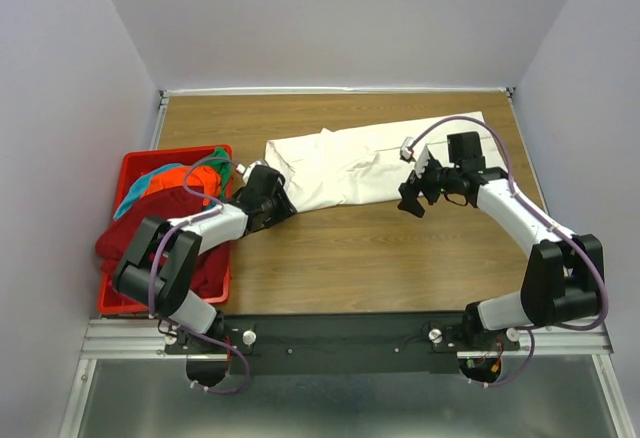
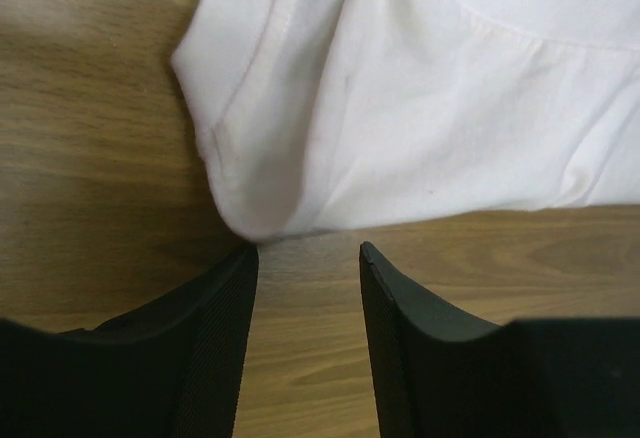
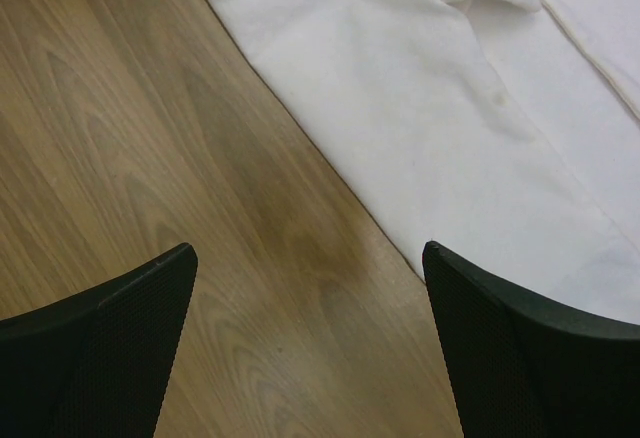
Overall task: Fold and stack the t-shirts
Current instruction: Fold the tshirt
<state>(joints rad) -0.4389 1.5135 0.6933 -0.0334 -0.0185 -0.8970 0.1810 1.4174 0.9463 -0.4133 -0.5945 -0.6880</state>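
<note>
Left gripper [image 2: 310, 248], right gripper [image 3: 309, 247] apart, empty; white t-shirt [image 1: 370, 163] on wooden table [image 1: 350, 258]; pale walls [image 1: 330, 18].

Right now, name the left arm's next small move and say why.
Probably ease the left end effector forward: its jaws stand open over the wooden table, and the edge of the large white cotton t-shirt lies just ahead, not yet between them.

White shirt [image 2: 430, 108] lies rumpled on the wood desk [image 2: 90, 158], filling the upper frame. Its seamed, rounded corner points down toward the end effector [image 2: 308, 250]. Black fingers [image 2: 215, 338] apart, bare desk between them. Left fingertip just under the corner; contact unclear.
</note>
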